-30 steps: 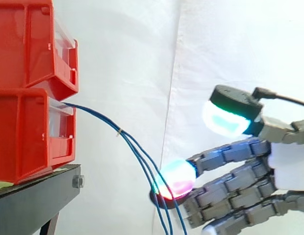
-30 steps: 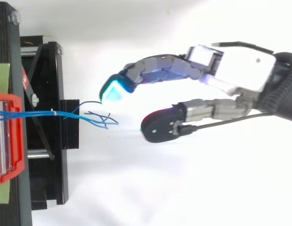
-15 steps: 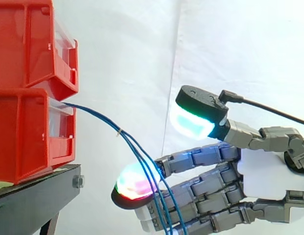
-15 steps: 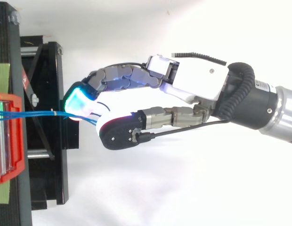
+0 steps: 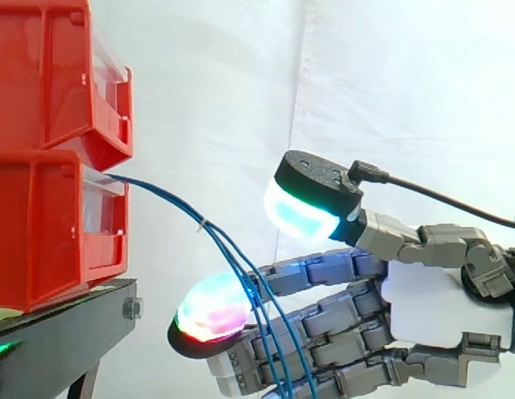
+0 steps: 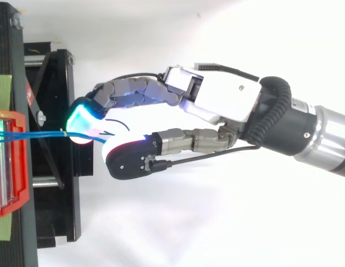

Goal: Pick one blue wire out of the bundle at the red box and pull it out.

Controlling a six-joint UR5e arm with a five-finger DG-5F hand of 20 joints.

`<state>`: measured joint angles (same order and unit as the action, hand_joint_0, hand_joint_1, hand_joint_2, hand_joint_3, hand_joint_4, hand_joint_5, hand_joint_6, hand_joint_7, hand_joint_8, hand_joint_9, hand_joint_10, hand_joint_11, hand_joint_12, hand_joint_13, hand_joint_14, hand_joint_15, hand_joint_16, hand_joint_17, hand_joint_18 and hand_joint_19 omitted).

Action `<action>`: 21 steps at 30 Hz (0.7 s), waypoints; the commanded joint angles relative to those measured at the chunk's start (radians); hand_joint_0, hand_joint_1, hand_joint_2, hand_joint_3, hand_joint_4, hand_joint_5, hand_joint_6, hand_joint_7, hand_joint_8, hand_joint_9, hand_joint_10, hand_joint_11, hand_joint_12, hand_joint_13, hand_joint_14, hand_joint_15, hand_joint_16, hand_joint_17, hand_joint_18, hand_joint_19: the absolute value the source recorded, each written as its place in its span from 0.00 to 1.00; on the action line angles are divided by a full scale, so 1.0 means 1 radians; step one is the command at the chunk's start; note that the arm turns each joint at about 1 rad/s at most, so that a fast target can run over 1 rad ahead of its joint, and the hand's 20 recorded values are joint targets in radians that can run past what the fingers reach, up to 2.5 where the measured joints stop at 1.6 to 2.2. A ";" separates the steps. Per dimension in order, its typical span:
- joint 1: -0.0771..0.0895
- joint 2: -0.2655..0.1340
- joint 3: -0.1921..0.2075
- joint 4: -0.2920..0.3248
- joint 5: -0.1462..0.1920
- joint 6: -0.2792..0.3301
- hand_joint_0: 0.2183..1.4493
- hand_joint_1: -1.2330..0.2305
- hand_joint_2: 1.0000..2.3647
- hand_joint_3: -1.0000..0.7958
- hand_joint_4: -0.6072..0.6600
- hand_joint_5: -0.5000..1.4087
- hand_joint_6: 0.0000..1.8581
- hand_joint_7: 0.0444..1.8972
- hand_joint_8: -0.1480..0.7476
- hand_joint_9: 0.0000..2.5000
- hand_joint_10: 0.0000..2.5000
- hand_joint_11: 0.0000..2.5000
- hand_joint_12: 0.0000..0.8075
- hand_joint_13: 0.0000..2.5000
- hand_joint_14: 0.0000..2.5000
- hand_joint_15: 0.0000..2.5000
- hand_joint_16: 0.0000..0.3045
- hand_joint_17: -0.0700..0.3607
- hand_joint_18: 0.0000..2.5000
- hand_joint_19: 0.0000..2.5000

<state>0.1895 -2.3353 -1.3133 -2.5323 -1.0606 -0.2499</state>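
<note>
Several thin blue wires (image 5: 170, 202) leave the lower red bin (image 5: 50, 224) and droop down to the right, bound by a small tie (image 5: 202, 223). From above, the wires (image 6: 39, 134) run straight out of the bin (image 6: 8, 167) to the tie. My hand (image 5: 424, 303) reaches in from the right with its fingers nearly straight. The wires cross in front of the fingers, just right of the glowing fingertip (image 5: 209, 312). The thumb pad (image 5: 303, 214) hovers above them, clear of the wires. In the top view my hand (image 6: 222, 103) has its fingertip (image 6: 83, 119) beside the tie.
A second red bin (image 5: 50, 75) is stacked on the lower one. Both rest on a black stand (image 5: 66, 332) whose frame (image 6: 55, 167) juts out toward my hand. A white curtain hangs behind.
My hand has moved left toward the bins. Its fingers have slid behind the drooping wires, reaching the tie, and the thumb has come lower and further left.
</note>
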 commanded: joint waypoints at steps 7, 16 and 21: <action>-0.001 -0.007 0.013 0.000 -0.001 0.009 0.22 0.52 0.00 0.28 0.76 0.16 0.27 0.41 0.57 0.23 0.00 0.04 0.55 0.15 0.00 0.03 0.21 0.49 0.19 0.14; -0.004 -0.007 0.089 -0.099 -0.002 -0.002 0.23 0.52 0.00 0.28 0.78 0.17 0.27 0.42 0.57 0.24 0.00 0.05 0.56 0.16 0.00 0.03 0.21 0.49 0.20 0.14; -0.005 -0.007 0.092 -0.099 -0.002 -0.002 0.23 0.51 0.00 0.29 0.79 0.17 0.27 0.45 0.57 0.24 0.00 0.05 0.56 0.16 0.00 0.03 0.20 0.49 0.20 0.15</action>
<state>0.1852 -2.3424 -1.2240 -2.6281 -1.0637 -0.2514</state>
